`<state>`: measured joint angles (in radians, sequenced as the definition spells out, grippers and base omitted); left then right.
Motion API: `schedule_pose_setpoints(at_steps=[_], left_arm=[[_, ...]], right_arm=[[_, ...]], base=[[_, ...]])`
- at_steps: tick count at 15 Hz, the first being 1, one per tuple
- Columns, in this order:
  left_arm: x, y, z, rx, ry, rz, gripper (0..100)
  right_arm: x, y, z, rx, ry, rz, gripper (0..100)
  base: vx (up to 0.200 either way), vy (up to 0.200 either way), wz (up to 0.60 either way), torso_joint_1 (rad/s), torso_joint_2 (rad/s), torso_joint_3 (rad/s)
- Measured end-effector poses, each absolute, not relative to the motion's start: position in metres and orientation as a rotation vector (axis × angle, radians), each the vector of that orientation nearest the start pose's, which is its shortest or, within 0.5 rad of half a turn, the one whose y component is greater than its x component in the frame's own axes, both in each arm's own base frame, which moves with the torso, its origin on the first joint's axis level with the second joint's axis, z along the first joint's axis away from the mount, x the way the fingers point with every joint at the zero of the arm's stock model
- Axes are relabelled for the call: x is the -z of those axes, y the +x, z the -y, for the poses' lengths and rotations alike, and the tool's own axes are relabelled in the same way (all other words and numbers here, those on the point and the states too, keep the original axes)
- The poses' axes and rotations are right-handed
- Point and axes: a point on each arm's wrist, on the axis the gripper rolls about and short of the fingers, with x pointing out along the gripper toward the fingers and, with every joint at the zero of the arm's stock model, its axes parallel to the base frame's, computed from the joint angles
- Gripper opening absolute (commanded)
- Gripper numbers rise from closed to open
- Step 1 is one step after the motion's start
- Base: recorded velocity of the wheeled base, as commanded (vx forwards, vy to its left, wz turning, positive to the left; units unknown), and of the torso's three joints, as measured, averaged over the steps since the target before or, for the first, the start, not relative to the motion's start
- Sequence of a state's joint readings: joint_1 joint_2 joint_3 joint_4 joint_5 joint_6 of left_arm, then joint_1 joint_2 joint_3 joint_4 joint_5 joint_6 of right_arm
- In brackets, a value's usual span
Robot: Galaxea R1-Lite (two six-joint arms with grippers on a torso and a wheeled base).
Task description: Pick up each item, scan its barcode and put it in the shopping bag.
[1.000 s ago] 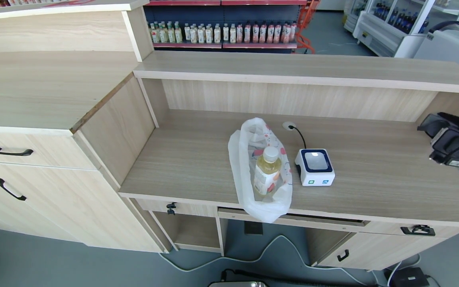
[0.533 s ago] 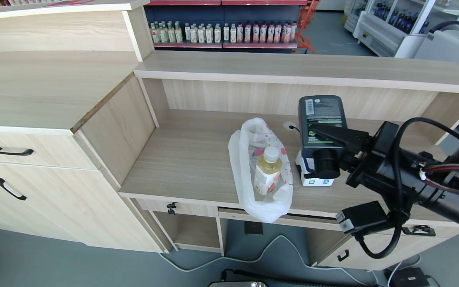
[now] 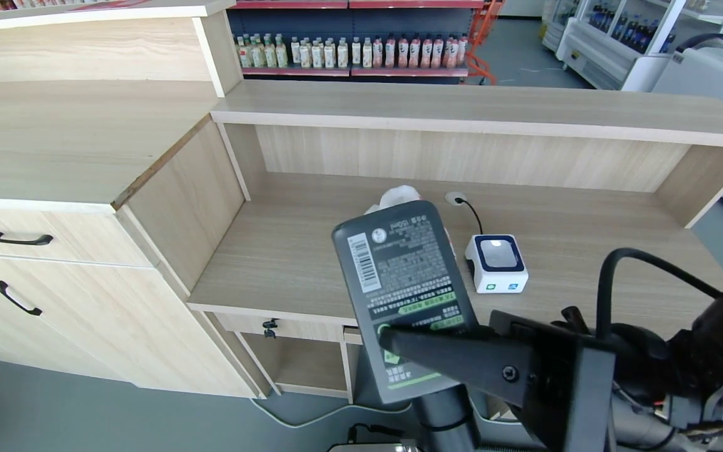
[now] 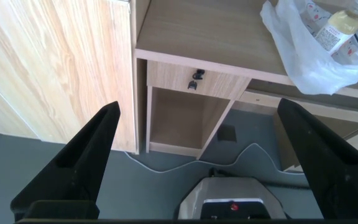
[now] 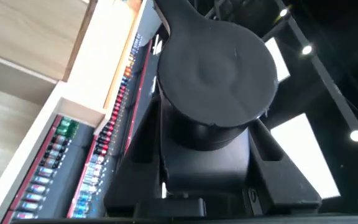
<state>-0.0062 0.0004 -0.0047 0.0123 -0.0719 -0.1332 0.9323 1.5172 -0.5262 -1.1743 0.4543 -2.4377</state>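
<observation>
Bottle (image 3: pixel 399 295), dark, lower centre of head view, clamped in right gripper (image 3: pixel 402 342), covering the bag (image 3: pixel 396 194); scanner (image 3: pixel 496 263) right, on the counter (image 3: pixel 587 251). Left wrist: left gripper (image 4: pixel 201 162) spread apart, bag upper right holding a drink (image 4: pixel 334 28). Right wrist: cap (image 5: pixel 216 74) centre.

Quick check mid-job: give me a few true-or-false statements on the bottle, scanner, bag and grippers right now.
1. The right gripper grips the dark bottle. True.
2. The scanner lies inside the shopping bag. False: it stands on the counter beside it.
3. The left gripper is open. True.
4. The shopping bag holds nothing. False: a drink bottle lies in it.
</observation>
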Motion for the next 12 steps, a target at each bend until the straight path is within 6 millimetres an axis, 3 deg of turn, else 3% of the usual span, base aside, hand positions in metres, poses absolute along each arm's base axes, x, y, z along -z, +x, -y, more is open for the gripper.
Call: schedule_pose_setpoints(at_steps=[6, 12], left_arm=[[-0.076, -0.023, 0.001, 0.077, -0.133, -0.013, 100], [-0.076, -0.023, 0.001, 0.077, -0.133, -0.013, 100]], right_arm=[[-0.233, 0.119, -0.188, -0.297, -1.823, 1.751, 0], [-0.229, 0.113, -0.172, -0.46, -1.815, 1.819, 0]], base=[[0.0, 0.0, 0.0, 0.0, 0.0, 0.0], [0.0, 0.0, 0.0, 0.0, 0.0, 0.0]])
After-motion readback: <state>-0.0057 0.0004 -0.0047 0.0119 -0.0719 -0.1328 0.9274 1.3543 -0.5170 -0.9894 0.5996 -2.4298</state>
